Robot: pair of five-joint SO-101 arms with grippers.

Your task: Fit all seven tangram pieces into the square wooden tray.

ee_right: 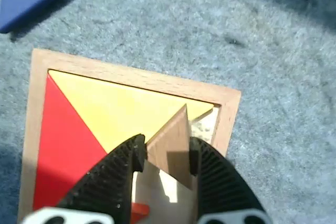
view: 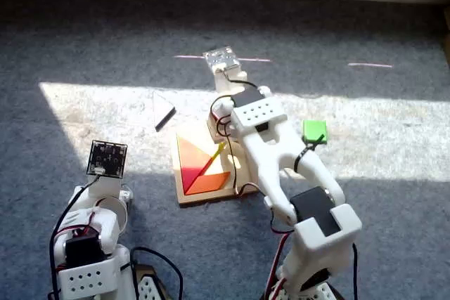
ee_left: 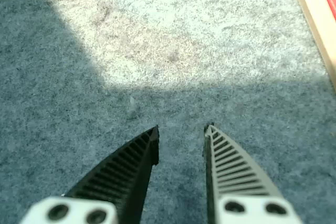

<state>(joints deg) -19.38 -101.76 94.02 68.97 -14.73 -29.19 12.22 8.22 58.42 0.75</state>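
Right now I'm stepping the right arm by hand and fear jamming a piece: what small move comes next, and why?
Probably lower the right gripper slightly toward the bare corner gap. It is shut on the wooden triangle, which looks raised, its tip over the yellow triangle, not flat inside the tray.

No writing, number, label or sign can be read anywhere here. The wooden tray [ee_right: 131,78] shows plain faces with no lettering on them.
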